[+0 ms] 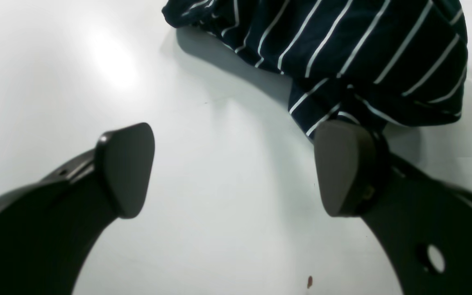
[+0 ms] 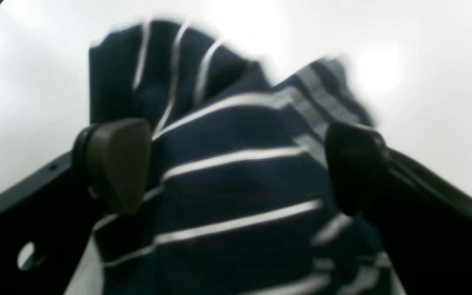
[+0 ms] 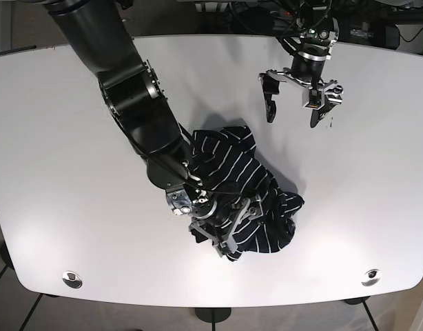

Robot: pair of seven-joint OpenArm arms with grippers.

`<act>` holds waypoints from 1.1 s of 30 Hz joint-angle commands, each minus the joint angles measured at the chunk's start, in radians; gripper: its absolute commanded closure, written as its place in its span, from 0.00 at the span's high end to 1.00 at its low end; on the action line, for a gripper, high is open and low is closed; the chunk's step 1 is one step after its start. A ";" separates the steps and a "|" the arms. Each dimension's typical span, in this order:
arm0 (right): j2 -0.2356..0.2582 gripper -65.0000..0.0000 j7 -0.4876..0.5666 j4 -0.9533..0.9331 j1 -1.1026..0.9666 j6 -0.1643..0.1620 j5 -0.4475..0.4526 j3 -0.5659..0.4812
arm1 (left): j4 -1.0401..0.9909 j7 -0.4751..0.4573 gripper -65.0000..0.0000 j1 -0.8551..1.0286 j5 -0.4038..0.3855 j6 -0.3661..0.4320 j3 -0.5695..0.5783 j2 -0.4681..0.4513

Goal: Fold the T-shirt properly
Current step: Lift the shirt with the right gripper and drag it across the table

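A dark navy T-shirt with thin white stripes (image 3: pixel 246 186) lies crumpled in a heap on the white table (image 3: pixel 74 172), a little below the centre. My right gripper (image 3: pixel 222 224) is low over the heap's front-left part. In the right wrist view its jaws stand wide apart (image 2: pixel 236 164) with striped cloth (image 2: pixel 236 180) bunched between them; that view is blurred. My left gripper (image 3: pixel 291 103) is open and empty above bare table, behind and to the right of the shirt. In the left wrist view (image 1: pixel 236 168) the shirt's edge (image 1: pixel 363 53) lies just past one fingertip (image 1: pixel 342 168).
The right arm's thick black links (image 3: pixel 136 103) reach in from the back left across the table. Cables and equipment (image 3: pixel 363 27) sit past the far edge. Round fittings (image 3: pixel 71 278) (image 3: pixel 369 276) sit near the front corners. A small brown speck (image 1: pixel 309 282) marks the tabletop.
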 commanded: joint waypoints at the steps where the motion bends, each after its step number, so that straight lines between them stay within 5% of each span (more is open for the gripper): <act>1: -0.017 1.00 0.066 0.004 0.035 0.006 0.011 0.002 | 0.016 -0.032 0.87 0.002 -0.009 0.001 -0.002 -0.001; 3: -0.017 0.94 0.111 -0.025 0.029 0.001 0.011 0.000 | 0.014 -0.032 0.87 0.002 -0.009 0.001 -0.002 -0.001; 8: -0.017 0.01 0.117 -0.030 0.026 0.000 0.012 0.003 | 0.013 -0.032 0.88 0.002 -0.009 0.001 -0.004 -0.003; 10: -0.017 0.08 0.117 -0.022 0.026 0.000 0.012 0.005 | 0.011 -0.032 0.88 0.002 -0.009 0.001 -0.002 -0.003; 13: -0.017 0.03 0.091 0.095 0.012 0.000 0.012 0.006 | 0.011 -0.032 0.88 -0.001 -0.009 0.001 0.002 -0.003; 22: 0.061 0.03 -0.141 0.704 -0.059 0.003 0.005 0.005 | -0.096 -0.032 0.87 -0.042 0.000 0.000 0.117 -0.009; 28: 0.064 0.03 -0.198 0.839 -0.059 0.004 0.002 0.006 | -0.151 -0.032 0.87 -0.144 0.000 0.000 0.125 -0.009; 33: 0.064 0.03 -0.215 0.882 -0.073 0.003 0.002 0.006 | -0.194 -0.030 0.87 -0.222 0.051 0.001 0.237 -0.052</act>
